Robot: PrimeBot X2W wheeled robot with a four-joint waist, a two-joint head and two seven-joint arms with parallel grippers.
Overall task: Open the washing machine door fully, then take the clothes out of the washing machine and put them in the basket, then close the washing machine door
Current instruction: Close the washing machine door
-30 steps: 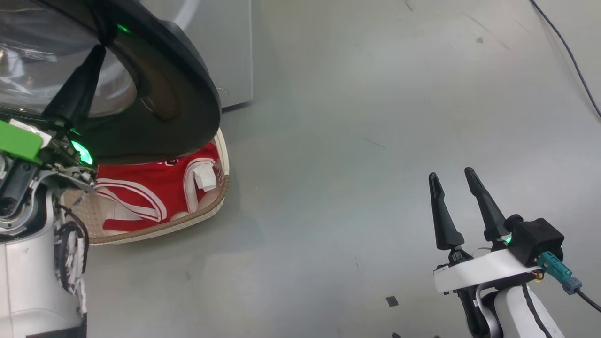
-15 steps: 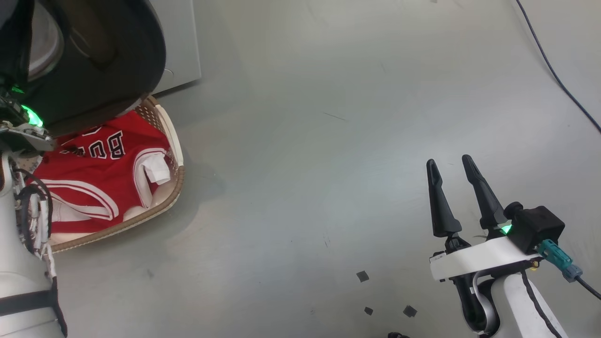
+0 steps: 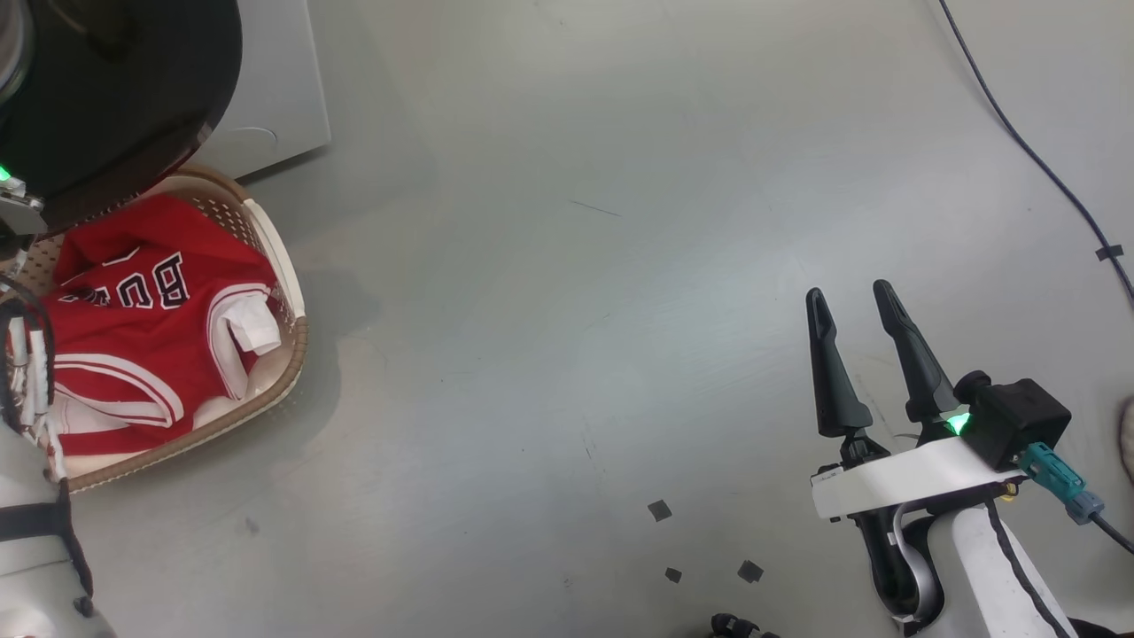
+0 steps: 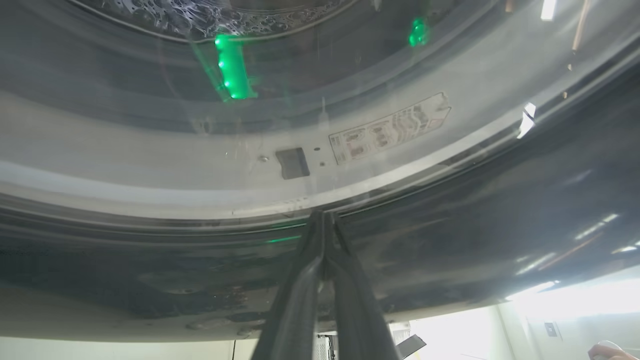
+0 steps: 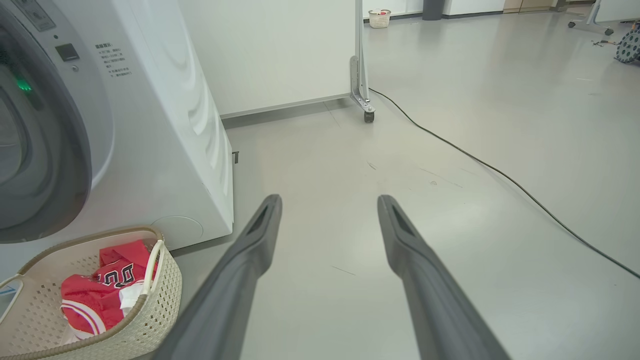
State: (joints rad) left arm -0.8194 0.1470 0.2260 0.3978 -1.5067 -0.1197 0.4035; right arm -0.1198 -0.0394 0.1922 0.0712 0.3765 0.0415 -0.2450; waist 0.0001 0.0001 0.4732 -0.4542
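Two claws: left claw (image 4: pixel 322 216) closed at washing machine door (image 4: pixel 500 200), right claw (image 3: pixel 849 294) spread, well apart from basket (image 3: pixel 292 354).

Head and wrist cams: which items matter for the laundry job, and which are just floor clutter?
Job:
glossy black round washing machine door
big white washing machine
bright red jersey
cream perforated plastic basket with brown rim

Clutter:
thin dark floor cable
small black floor squares
grey wheeled post
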